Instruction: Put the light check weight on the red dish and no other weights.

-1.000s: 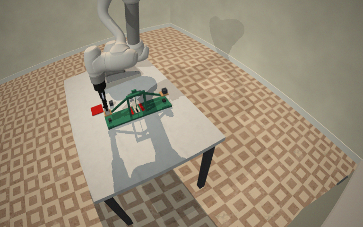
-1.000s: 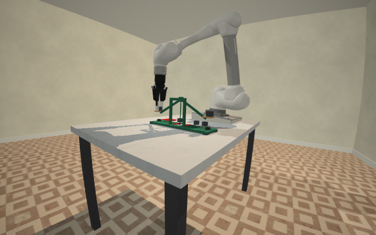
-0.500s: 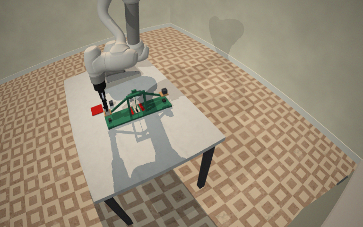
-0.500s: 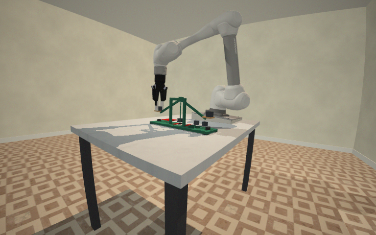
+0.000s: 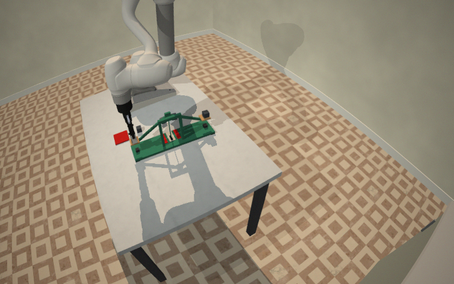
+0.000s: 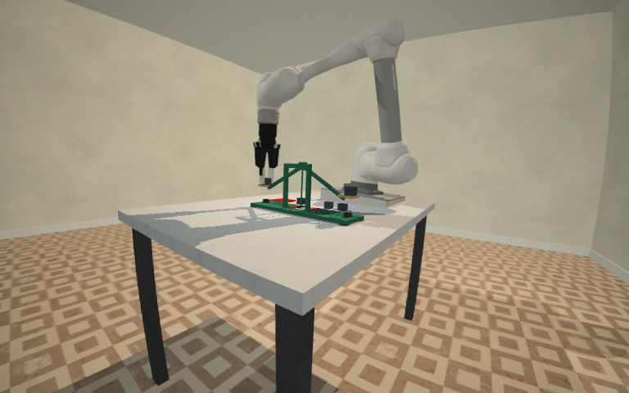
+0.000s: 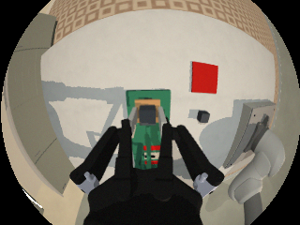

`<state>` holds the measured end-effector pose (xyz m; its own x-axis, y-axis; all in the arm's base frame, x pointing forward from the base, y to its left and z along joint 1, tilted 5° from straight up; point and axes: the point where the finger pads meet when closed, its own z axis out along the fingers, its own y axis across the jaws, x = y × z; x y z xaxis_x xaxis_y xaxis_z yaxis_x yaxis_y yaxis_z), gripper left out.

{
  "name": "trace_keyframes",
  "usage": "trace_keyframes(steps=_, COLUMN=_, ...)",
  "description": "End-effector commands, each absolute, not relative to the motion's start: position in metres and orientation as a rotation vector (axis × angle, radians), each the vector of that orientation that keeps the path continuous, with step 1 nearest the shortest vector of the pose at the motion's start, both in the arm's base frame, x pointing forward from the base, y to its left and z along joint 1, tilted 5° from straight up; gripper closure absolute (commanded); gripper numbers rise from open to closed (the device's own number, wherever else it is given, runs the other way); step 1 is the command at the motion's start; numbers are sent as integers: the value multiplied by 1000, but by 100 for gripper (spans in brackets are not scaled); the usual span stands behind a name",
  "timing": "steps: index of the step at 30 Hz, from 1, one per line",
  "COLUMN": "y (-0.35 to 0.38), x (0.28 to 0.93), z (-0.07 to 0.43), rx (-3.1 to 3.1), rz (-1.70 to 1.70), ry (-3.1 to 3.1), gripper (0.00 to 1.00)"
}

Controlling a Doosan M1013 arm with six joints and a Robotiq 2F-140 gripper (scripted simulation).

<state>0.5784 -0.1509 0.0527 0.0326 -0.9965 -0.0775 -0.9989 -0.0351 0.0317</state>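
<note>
The green rocker balance (image 5: 172,135) stands mid-table. My gripper (image 5: 133,137) hangs straight down over its left pan (image 6: 266,184). A dark check weight (image 7: 146,114) rests on that pan between my fingertips, which stand slightly apart from it; the gripper is open. It also shows in the exterior view (image 6: 267,180). Another weight (image 5: 205,113) (image 6: 350,195) sits on the right pan, which hangs about level with the left one. The red dish (image 5: 121,137) lies flat and empty on the table, left of the balance; it also shows in the wrist view (image 7: 205,78). The pointer's field is too small to read.
A loose weight (image 5: 139,128) stands on the table between the dish and the balance. More weights sit on the green base (image 5: 204,125), (image 5: 136,149). The arm's base plate (image 5: 152,93) is at the table's far edge.
</note>
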Motion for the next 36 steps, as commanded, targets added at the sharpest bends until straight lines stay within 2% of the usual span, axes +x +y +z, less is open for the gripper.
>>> trace_keyframes(steps=1, y=-152, x=579, z=62, rx=-2235, rz=121, ry=2160, gripper=65)
trace_keyframes(steps=17, y=-157, x=581, z=129, rx=-2235, rz=121, ry=2160, gripper=65)
trace_keyframes(steps=26, y=-157, x=581, z=137, rx=-2235, rz=121, ry=2160, gripper=65)
trace_keyframes(steps=27, y=-157, x=581, z=137, rx=-2235, rz=121, ry=2160, gripper=0)
trace_keyframes(steps=36, y=-157, x=581, z=137, rx=-2235, rz=121, ry=2160, gripper=0)
